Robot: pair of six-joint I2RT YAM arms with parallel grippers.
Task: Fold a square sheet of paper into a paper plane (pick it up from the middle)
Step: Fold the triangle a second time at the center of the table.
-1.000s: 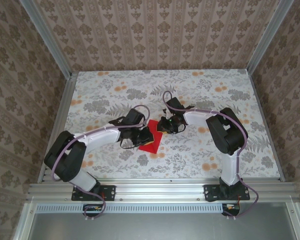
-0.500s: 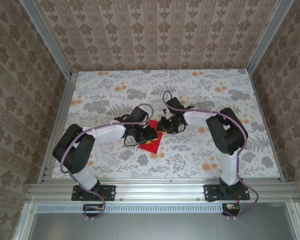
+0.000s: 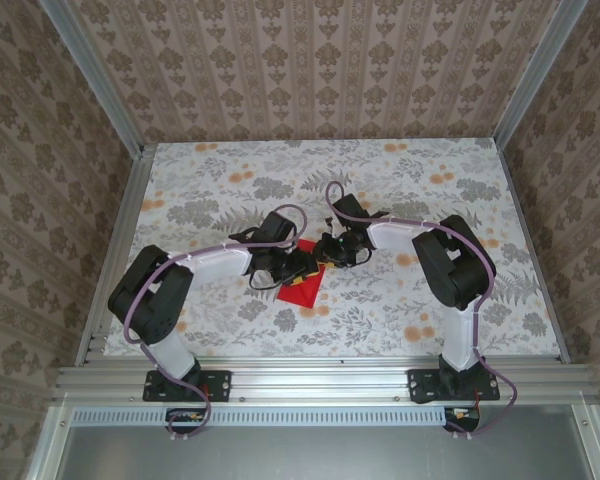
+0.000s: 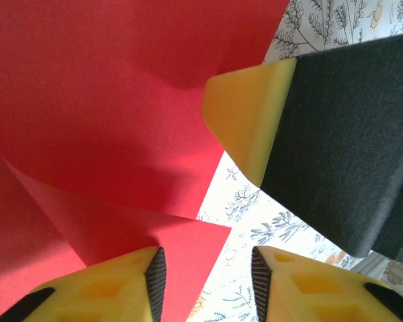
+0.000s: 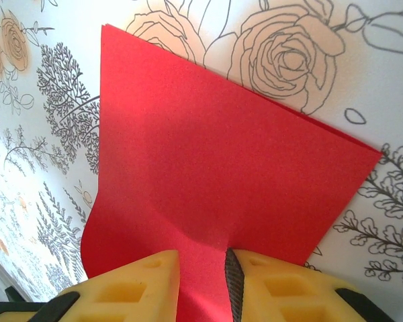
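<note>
The red sheet of paper (image 3: 302, 284) lies near the middle of the counter (image 3: 420, 180). It is partly folded, with one flap lying over another. The left tool (image 4: 208, 272) hangs low over the edge of the sheet with its fingers spread, and a corner of the paper reaches into the gap. The right tool (image 5: 201, 278) has its fingers a little apart around a lifted edge of the sheet. Whether they pinch it, one cannot tell.

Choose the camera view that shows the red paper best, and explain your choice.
Right wrist: the red paper lies nearly whole, far edges and corners clear against the table. Left wrist gives a cropped close-up of its folds; top external, a small red patch between the arms.
</note>
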